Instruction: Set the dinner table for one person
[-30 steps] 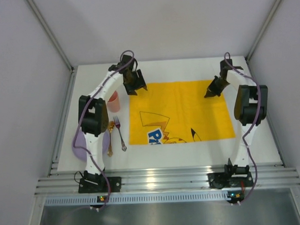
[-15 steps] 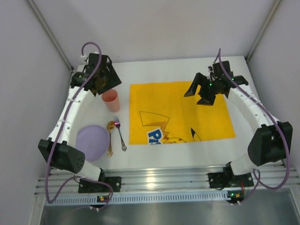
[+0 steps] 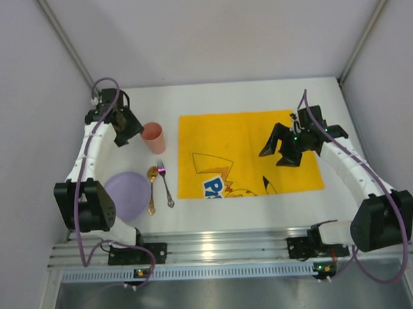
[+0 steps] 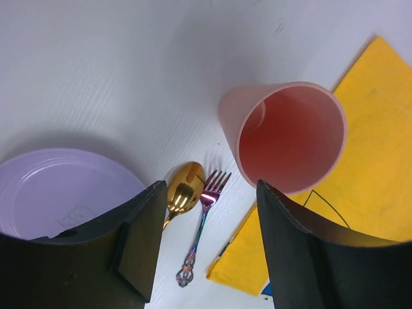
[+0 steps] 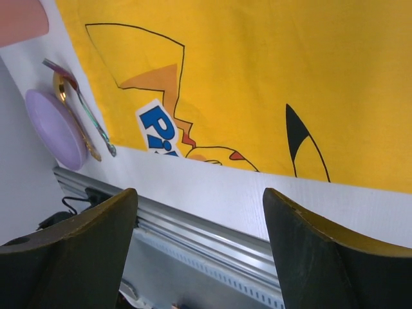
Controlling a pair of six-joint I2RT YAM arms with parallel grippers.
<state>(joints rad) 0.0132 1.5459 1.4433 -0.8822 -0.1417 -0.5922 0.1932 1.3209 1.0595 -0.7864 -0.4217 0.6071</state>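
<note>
left gripper (image 4: 207, 212) parted, empty, near pink cup (image 4: 290, 135), purple plate (image 4: 58, 193) cut off in wrist view, right gripper (image 3: 280, 154) spread empty over yellow cloth (image 3: 240, 143), white counter (image 3: 225, 96)

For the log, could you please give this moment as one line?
left gripper: open, near cup; right gripper: open, above cloth; table: not set

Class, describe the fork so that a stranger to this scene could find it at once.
Start at the yellow cloth on the white table. Just off its left edge lie two utensils; the fork is the one nearer the cloth, purplish with tines, unlike the gold spoon beside it.
</note>
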